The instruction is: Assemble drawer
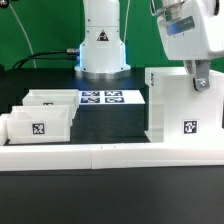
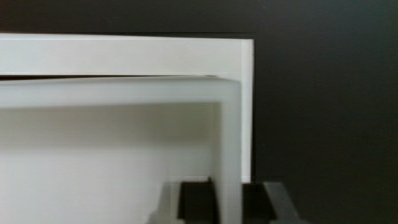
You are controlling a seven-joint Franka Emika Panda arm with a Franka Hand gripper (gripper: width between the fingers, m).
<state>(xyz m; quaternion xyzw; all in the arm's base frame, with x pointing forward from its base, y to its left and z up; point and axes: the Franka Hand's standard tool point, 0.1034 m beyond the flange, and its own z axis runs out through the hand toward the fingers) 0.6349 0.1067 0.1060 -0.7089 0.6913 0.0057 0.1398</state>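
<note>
The tall white drawer housing stands at the exterior view's right, with a tag on its front face. My gripper comes down on its front wall from above. In the wrist view the housing's thin wall runs between my two dark fingers, and the gripper is shut on that wall. Two small shallow trays sit at the exterior view's left: one farther back, one nearer with a tag on its front. The trays' knobs do not show.
The marker board lies flat between the trays and the housing. A long low white border wall runs along the front. The robot's white base stands behind the marker board.
</note>
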